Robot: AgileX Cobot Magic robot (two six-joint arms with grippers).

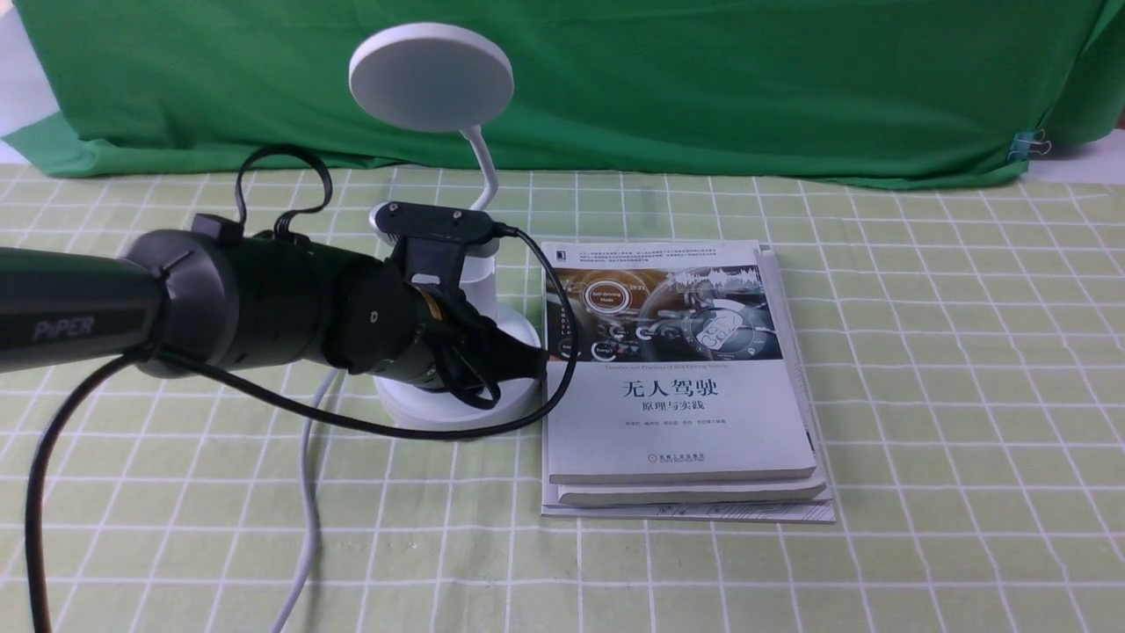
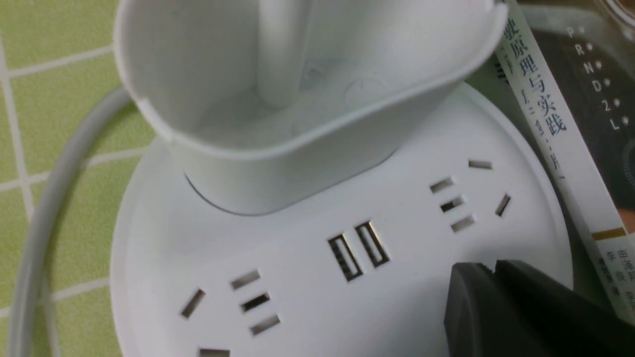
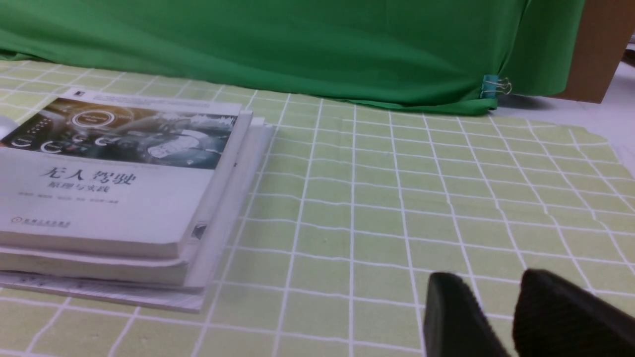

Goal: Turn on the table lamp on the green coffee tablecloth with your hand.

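The left claw (image 2: 490, 268), closed tight on nothing, seems to touch the base of the table lamp (image 2: 317, 198).

The front view looks forward and slightly down from the robot's side, across the pale yellow-green checked tablecloth (image 1: 923, 369) to the plain dark green backdrop cloth (image 1: 703, 79). The left wrist view hangs very close above the socketed base of the white plastic table lamp (image 2: 307, 297). The right wrist view sits low over the cloth, facing the backdrop. All three catch the stack of white paperback books (image 1: 677, 413).
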